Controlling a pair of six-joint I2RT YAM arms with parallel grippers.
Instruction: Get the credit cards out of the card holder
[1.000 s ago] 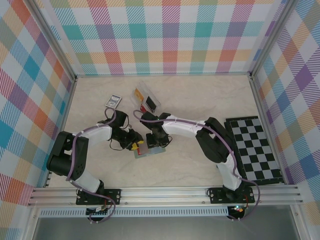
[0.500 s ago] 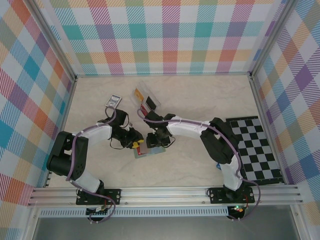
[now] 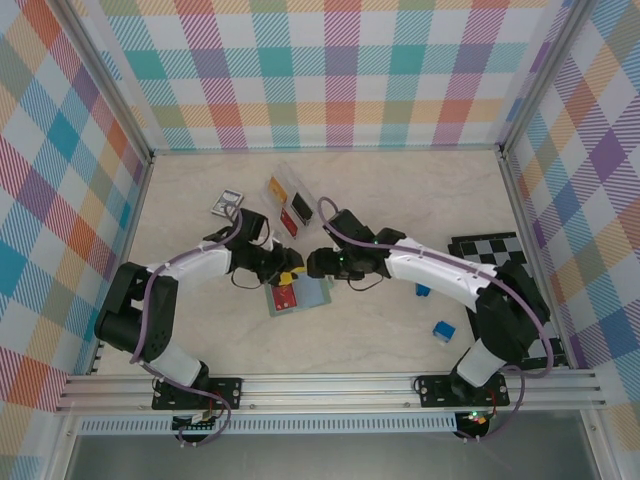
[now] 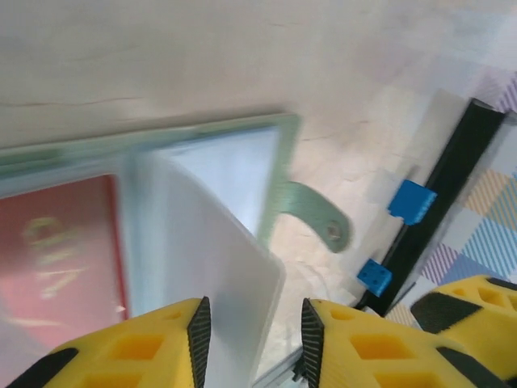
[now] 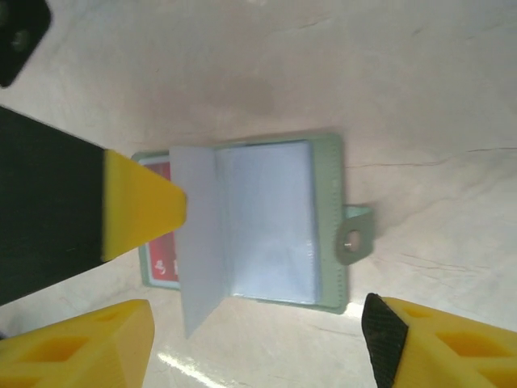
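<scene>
At centre-left, left gripper (image 3: 286, 275) is over middle of card holder's back edge. Jaws parted, pale inner flap (image 4: 202, 259) stands up between them, not pinched. Card holder lies open on desk (image 3: 400, 200), mid-desk, between both grippers. Red credit card (image 4: 56, 242) on its left half. Clear tray (image 3: 295, 200) just behind. Over holder's right side, right gripper (image 5: 258, 323), jaws wide apart, holding nothing. Blue blocks (image 3: 443, 330) further right, well apart from holder.
</scene>
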